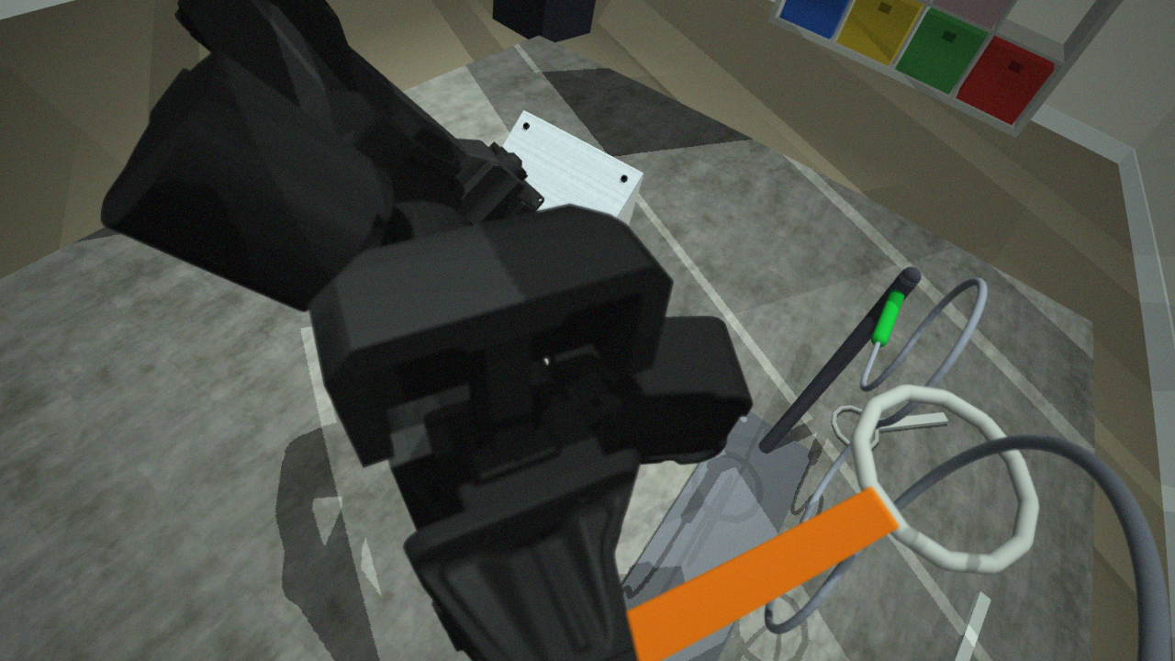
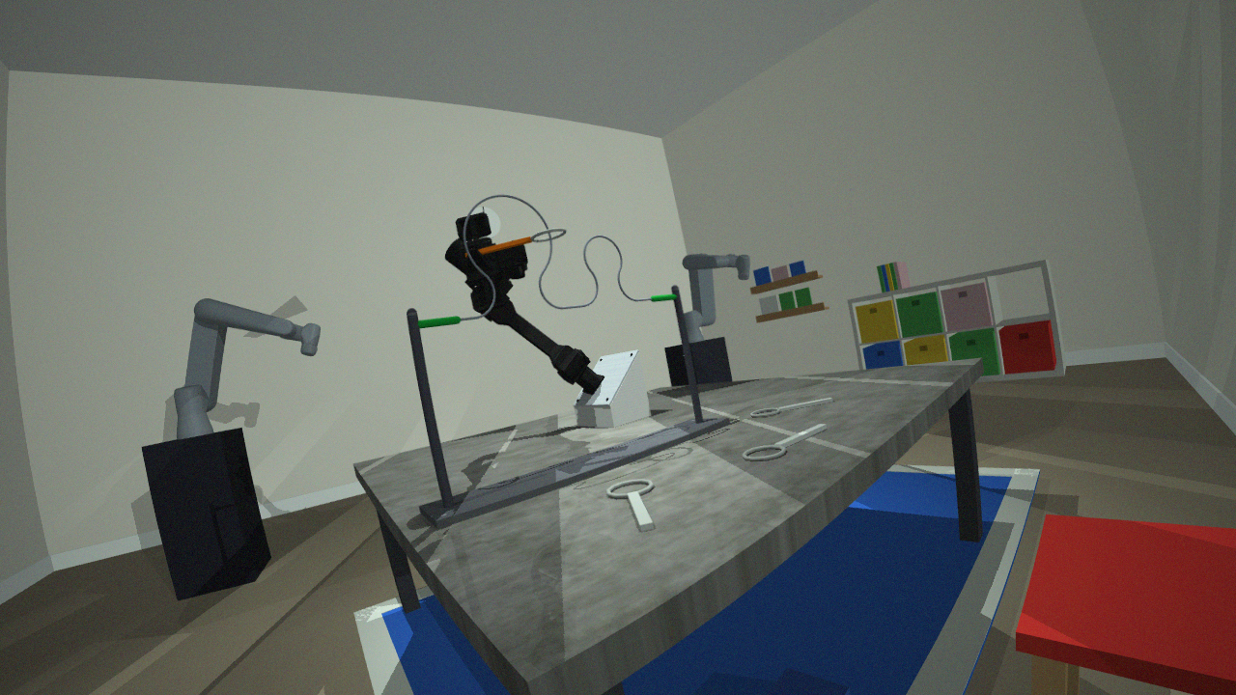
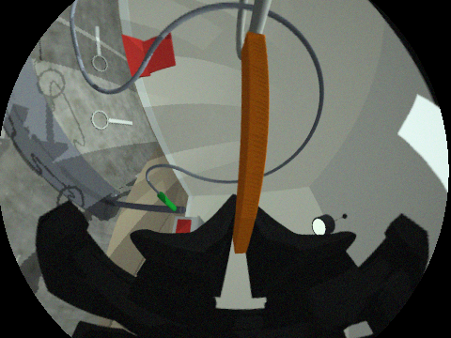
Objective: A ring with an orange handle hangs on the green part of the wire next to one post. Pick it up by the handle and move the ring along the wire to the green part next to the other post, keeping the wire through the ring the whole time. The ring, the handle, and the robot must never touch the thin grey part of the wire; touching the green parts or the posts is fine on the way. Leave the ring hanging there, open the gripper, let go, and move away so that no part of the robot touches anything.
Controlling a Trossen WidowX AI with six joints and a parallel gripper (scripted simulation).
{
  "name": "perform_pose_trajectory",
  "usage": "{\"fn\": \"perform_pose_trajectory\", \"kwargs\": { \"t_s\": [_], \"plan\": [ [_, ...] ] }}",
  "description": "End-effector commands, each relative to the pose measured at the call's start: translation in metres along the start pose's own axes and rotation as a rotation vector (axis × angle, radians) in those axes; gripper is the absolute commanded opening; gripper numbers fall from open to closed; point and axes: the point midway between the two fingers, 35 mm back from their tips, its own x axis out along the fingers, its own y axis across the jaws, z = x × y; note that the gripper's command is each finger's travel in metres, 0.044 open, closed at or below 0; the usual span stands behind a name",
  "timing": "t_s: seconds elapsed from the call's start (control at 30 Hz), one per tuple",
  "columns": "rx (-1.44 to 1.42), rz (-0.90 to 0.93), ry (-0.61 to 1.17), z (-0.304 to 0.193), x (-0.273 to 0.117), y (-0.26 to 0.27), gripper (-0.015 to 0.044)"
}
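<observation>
My gripper (image 2: 477,251) (image 3: 239,198) is shut on the far end of the orange handle (image 1: 764,558) (image 2: 508,245) (image 3: 255,108). The pale ring (image 1: 1026,493) (image 2: 561,234) is around the grey wire (image 1: 1043,443) (image 2: 491,198) (image 3: 321,94), on the descending side of its big loop in the exterior view, where the ring lies nearly flat. The wire passes close to the handle's ring end; I cannot tell the gap. One green part (image 2: 438,321) (image 3: 166,201) is at the left post (image 2: 428,405), the other green part (image 1: 887,319) (image 2: 663,297) at the right post (image 1: 838,362) (image 2: 688,363).
Loose pale rings with handles lie on the table, such as one pale ring tool (image 2: 639,510) at the front. The white robot mount (image 1: 566,160) (image 2: 618,380) stands behind the wire's base bar (image 2: 570,469). Ahead of the ring, the wire dips, then rises in a smaller loop.
</observation>
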Motion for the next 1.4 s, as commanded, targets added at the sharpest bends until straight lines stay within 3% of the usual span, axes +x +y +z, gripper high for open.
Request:
{"fn": "perform_pose_trajectory", "kwargs": {
  "t_s": [0.0, 1.37],
  "plan": [
    [-0.041, -0.024, -0.012, 0.002, 0.0, -0.001, -0.015],
    [-0.483, -0.276, -0.064, 0.007, -0.001, -0.02, -0.015]
  ]
}}
